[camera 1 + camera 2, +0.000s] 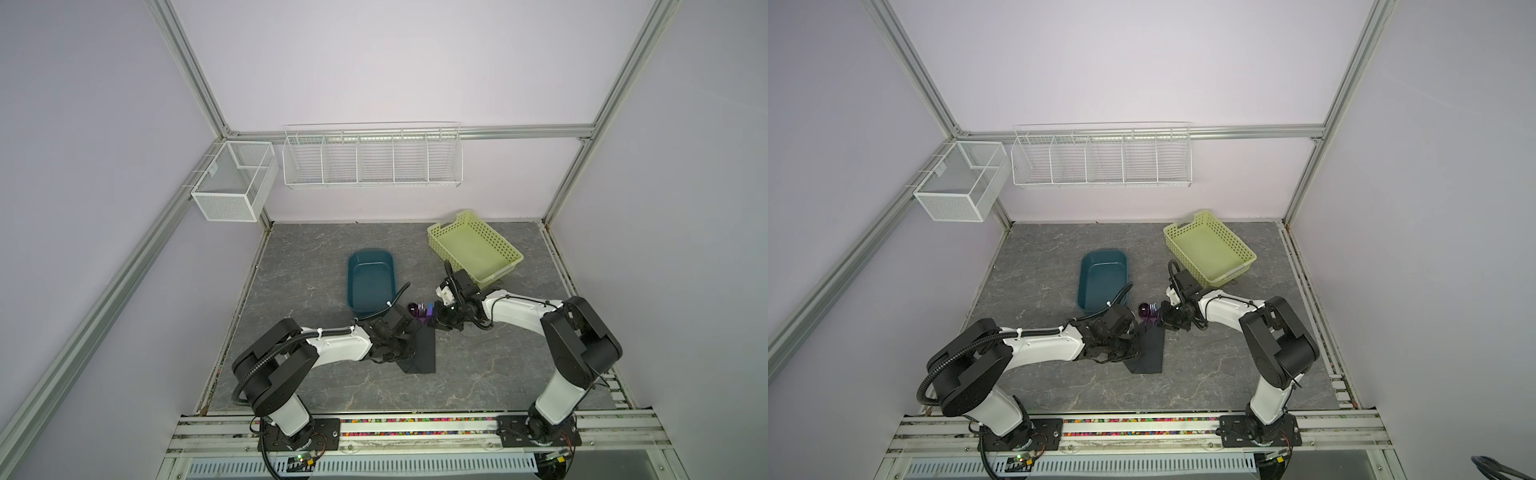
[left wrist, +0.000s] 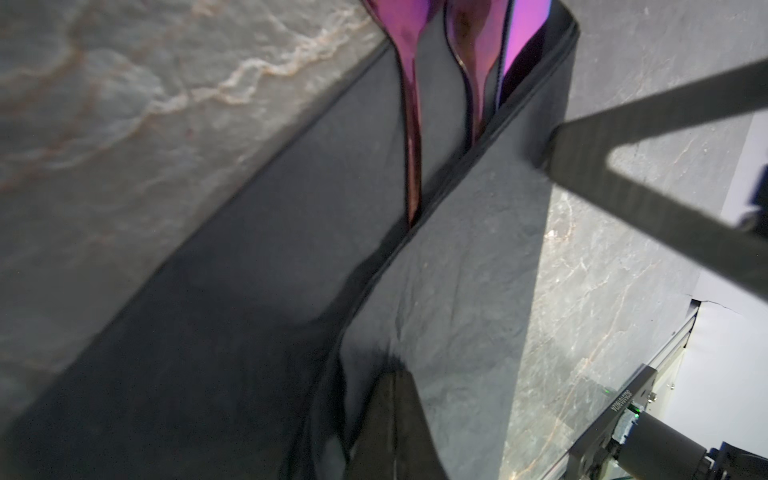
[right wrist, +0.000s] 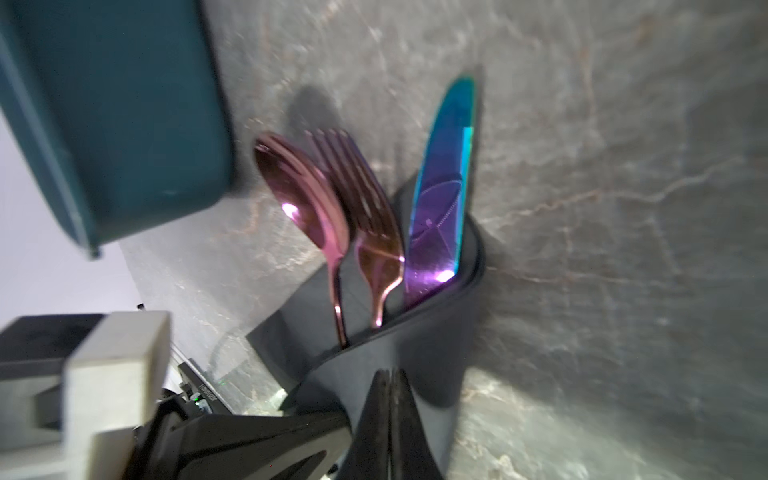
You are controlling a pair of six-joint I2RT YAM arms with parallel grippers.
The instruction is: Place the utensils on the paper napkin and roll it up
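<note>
The utensils (image 3: 365, 232) are laid on the paper napkin (image 1: 423, 353) near the middle of the tabletop (image 1: 498, 374), and one side is folded over their handles. The rolling is judged barely begun. The fold is under the closed right gripper (image 3: 390, 376) and, seemingly, pinched by the closed left gripper (image 2: 392, 378). The handles are hidden under the fold, and the left fingertips are poorly seen.
</note>
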